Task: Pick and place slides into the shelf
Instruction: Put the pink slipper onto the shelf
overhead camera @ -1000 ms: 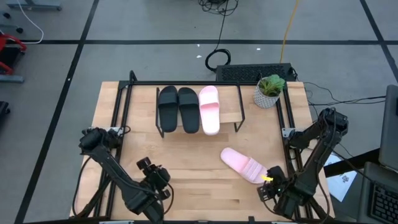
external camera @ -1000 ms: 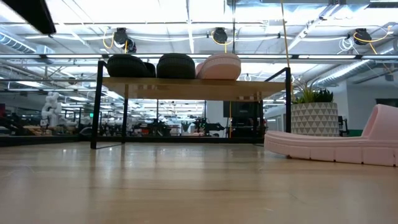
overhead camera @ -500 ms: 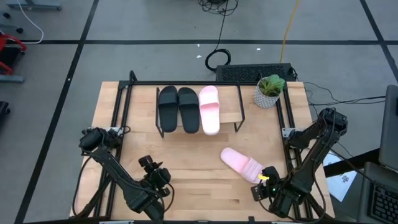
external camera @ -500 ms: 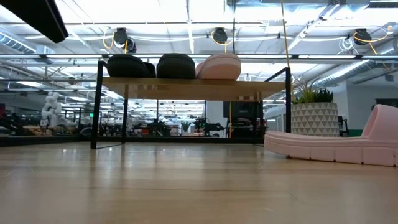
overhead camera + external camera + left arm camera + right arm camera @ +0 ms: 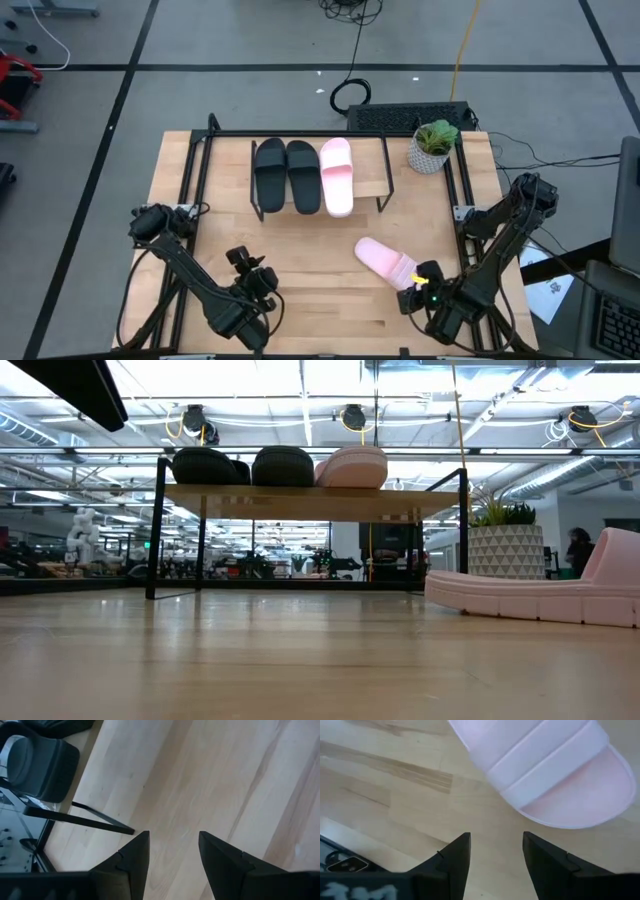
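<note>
A pale pink slide point(image 5: 391, 265) with a wide ribbed strap lies flat on the wooden bench point(image 5: 310, 280), its toe end just ahead of the right claw point(image 5: 418, 297), which hovers close above the boards with its two dark fingers point(image 5: 455, 857) spread apart and gripping nothing. In the right wrist view the sandal's rounded end point(image 5: 555, 785) sits just beyond the fingertips, not touching them. Well beyond the claw, the shelf point(image 5: 370, 178) carries three slides side by side on its light plank: a matte black pair point(image 5: 286, 174) and the other pink slide point(image 5: 337, 175). A potted plant point(image 5: 433, 146) stands beside the shelf. The left claw point(image 5: 255, 285) waits over bare bench at the near edge, fingers point(image 5: 132, 857) parted and empty.
</note>
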Motion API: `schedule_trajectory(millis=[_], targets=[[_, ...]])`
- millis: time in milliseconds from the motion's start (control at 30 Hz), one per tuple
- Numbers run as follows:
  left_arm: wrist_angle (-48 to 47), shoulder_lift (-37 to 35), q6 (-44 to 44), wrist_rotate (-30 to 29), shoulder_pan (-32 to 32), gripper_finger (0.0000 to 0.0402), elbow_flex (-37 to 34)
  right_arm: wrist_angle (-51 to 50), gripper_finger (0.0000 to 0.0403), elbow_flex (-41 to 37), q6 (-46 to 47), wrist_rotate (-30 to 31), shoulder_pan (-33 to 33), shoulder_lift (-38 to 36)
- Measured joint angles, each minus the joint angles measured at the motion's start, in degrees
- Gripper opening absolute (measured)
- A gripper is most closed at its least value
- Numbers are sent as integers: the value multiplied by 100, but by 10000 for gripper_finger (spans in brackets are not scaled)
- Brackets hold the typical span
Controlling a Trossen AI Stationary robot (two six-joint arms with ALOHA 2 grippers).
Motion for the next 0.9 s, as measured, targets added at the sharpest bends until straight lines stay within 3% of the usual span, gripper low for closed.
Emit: schedule_trajectory(millis=[733,900], targets=[[2,-2,292,2,7,172,2,148,171,-3,-7,116,54,568],[0,-1,286,2,4,172,2,575,171,-262,-43,167,52,624]])
